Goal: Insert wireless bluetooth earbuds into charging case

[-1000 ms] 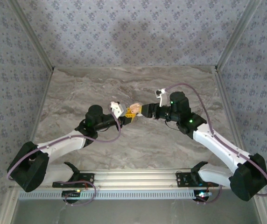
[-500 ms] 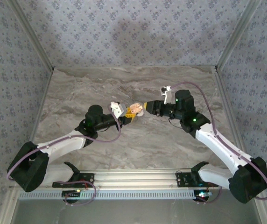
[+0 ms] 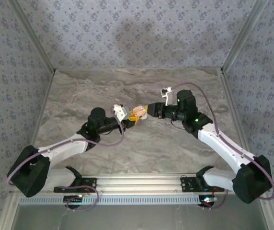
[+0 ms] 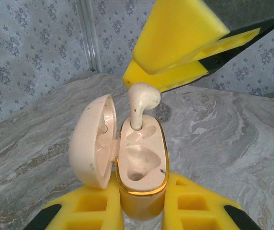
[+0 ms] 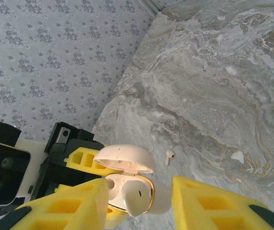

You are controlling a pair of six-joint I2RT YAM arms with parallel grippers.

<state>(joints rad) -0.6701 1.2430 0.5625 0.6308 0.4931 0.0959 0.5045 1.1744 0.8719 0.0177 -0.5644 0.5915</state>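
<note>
One earbud (image 4: 143, 98) stands stem-down in the charging case (image 4: 139, 211), in the pocket farther from the left gripper (image 4: 142, 186). Its bulb is up and tipped a little away from the lid (image 4: 91, 143). It is not seated flush. The bud's long axis runs close to the pocket's depth, pointing down into the case.

Left gripper: clamped on the lower body of the case, one finger each side, with the case mouth facing up. The lid stands open to one side. The pocket nearer this gripper (image 4: 136, 167) is bare.

Right gripper (image 5: 139, 191): faces the case mouth from the opposite side. Its yellow pads (image 4: 175, 43) sit just over the bulb. From its own wrist, the fingers stand apart either side of the bud. I cannot tell whether they press on it or stand just clear.

Judgement: the coming move turns on that stem axis, a straight push down into the case. The right arm is nearer and is the one with nothing else to hold. An off-axis push could tip the bud against the rim (image 4: 165, 148).

A second earbud (image 5: 169, 155) lies on the tabletop (image 5: 213, 96), ahead of the right gripper's fingertips, beyond the case and apart from it. It is too small to tell how it lies.
</note>
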